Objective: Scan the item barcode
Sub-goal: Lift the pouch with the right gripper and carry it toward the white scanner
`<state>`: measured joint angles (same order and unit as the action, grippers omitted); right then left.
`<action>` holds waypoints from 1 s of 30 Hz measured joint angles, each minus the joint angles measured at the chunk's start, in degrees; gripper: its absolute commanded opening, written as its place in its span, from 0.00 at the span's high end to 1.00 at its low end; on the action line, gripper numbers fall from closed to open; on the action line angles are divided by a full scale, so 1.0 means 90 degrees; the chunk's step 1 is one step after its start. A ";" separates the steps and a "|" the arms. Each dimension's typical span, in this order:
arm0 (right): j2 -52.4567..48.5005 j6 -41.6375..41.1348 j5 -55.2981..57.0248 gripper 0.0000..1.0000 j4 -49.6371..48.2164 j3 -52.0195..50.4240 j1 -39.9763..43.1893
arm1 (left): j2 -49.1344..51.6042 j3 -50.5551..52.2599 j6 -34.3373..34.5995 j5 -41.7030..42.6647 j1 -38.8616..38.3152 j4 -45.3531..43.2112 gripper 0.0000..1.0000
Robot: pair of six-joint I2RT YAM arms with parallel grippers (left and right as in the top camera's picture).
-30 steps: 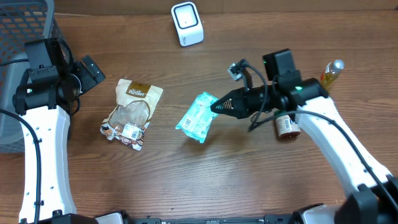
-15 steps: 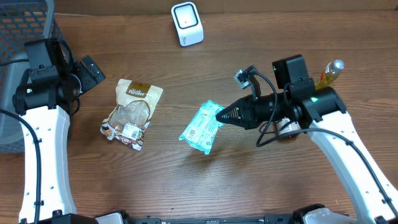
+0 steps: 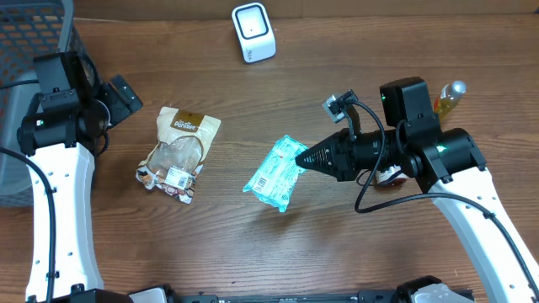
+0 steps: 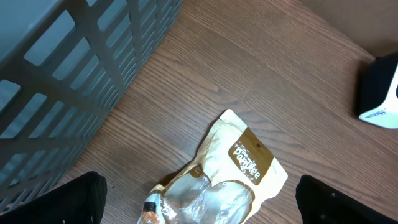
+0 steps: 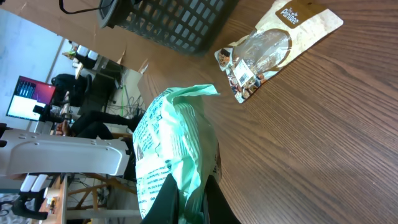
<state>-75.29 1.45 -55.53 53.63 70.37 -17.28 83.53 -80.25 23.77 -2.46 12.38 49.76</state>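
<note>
Packet point(image 3: 274, 172) hangs pinched in the right gripper point(image 3: 297, 157); I'd turn it slowly until its code squarely faces the scanner point(image 3: 253, 32) at the far edge. Left gripper point(image 3: 116, 99) sits spread wide.

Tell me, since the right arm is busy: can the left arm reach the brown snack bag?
Probably yes: the left gripper is open and empty, and the brown snack bag lies flat nearby, nothing between them.

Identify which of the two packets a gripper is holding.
The pale green packet, pinched in the right gripper; the brown snack packet lies flat on the table, untouched.
</note>
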 measured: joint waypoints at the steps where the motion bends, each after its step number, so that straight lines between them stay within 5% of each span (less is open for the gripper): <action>1: 0.0000 0.0000 0.0000 0.96 0.0002 0.0000 -0.0002 | 0.0000 0.0000 0.0000 0.0002 0.0000 0.0000 0.00; 18: -0.0061 0.0005 0.1955 0.96 0.0095 -0.0362 -0.0175 | 0.0000 0.0000 0.0000 0.0002 0.0000 0.0000 0.00; 30: -0.1083 -0.0058 0.2229 0.97 -0.1727 -0.0702 -0.0520 | 0.0000 0.0000 0.0000 0.0000 0.0000 0.0000 0.00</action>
<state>-85.03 0.93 -35.46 38.09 64.05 -21.96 83.53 -80.25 23.77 -2.46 12.38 49.76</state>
